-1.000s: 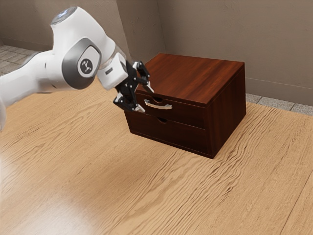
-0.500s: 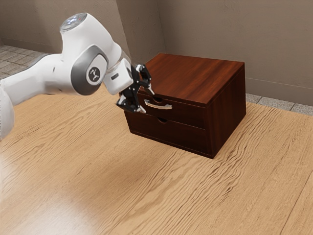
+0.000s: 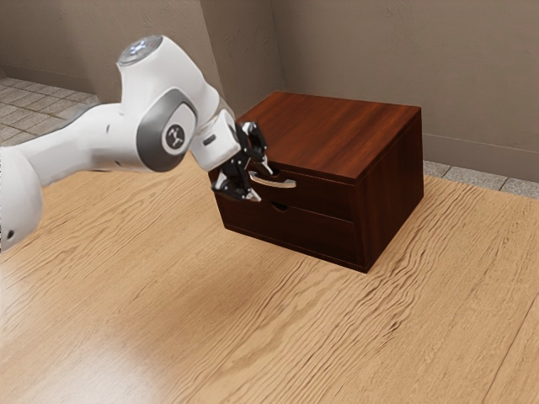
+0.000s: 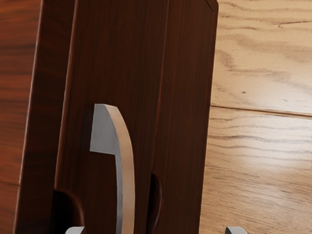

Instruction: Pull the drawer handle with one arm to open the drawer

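Observation:
A dark red wooden cabinet (image 3: 337, 126) stands on a wooden table with two drawers in its front. The upper drawer (image 3: 324, 192) sits flush with the cabinet front and carries a curved silver handle (image 3: 275, 180). My black gripper (image 3: 250, 175) is open at the handle's end nearest the exterior view's left, fingers spread above and below it. In the wrist view the handle (image 4: 117, 156) bows out from the upper drawer front (image 4: 112, 63), lying between my two fingertips (image 4: 74, 229) without either one pressing on it. The lower drawer (image 3: 312, 223) has a cut-out notch.
A light wooden tabletop (image 3: 253, 320) spreads in front of and beside the cabinet. A beige wall (image 3: 404, 50) rises behind it, with grey tiles (image 3: 480, 178) along its base. My white arm (image 3: 101, 143) comes in from the exterior view's left.
My arm has moved toward the exterior view's right, bringing the open gripper from just off the cabinet's corner up to the handle's end. The drawer has not moved.

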